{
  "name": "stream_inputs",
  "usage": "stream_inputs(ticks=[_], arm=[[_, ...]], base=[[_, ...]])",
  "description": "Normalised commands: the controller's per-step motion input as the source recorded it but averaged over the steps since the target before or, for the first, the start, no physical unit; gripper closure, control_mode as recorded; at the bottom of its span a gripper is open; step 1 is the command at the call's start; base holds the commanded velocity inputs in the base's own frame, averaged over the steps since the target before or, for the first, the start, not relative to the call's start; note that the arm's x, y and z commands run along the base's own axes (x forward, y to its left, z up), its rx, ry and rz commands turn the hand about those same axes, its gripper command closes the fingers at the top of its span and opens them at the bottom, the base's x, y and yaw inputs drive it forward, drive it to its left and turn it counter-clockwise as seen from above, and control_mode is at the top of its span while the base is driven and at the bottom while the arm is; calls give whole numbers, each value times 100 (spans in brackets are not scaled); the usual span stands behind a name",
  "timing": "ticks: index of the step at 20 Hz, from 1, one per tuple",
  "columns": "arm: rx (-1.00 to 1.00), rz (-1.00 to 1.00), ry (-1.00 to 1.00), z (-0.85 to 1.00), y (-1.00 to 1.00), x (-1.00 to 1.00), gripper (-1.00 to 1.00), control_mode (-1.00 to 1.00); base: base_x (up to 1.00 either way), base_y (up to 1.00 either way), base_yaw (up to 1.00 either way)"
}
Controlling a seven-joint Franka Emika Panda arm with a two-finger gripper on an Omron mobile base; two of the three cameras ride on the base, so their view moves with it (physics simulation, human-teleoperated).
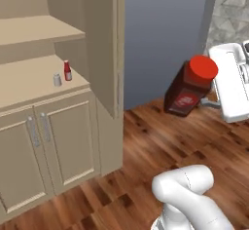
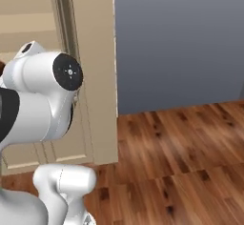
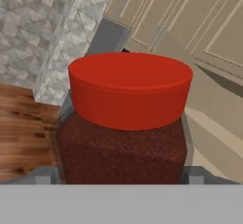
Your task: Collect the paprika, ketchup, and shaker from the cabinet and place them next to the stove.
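Left base view, left to right: cabinet [image 1: 58, 141], beige, open shelves above, two small doors with bar handles below. On its lower shelf near the front edge, shaker [image 1: 57, 80], pale grey, upright, and just right of it ketchup [image 1: 67, 70], slim red bottle, upright; the two sit close, can't tell if they touch. Right of the cabinet, grey wall and wood floor. Paprika [image 1: 189, 86] is off the shelf, up in the air over the floor, tilted with its red cap toward upper right and dark label facing the camera. The white hand is right at its cap end, at the right edge of the view.

Hand view: paprika [image 3: 126, 118] fills the middle, red cap toward the camera, dark red-brown body below it, sitting between the two fingers [image 3: 45, 174] whose tips peek out on either side at the bottom. Gripper [image 3: 122, 176] jaws are spread wide and clamped on the jar's sides.

Right base view: cabinet side panel [image 2: 95, 76] at left behind the white arm, grey wall and wood floor to the right.
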Motion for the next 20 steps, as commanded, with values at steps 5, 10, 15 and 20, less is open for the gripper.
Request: stream_inputs(ticks=[5,10,15,20], arm=[[0,0,0,0,0,0,100,100],[0,0,0,0,0,0,100,100],[0,0,0,0,0,0,100,100],[0,0,0,0,0,0,100,100]], base=[[-40,-79,-39],[-39,-84,-38],[-34,-88,-38],[-16,-93,-34]])
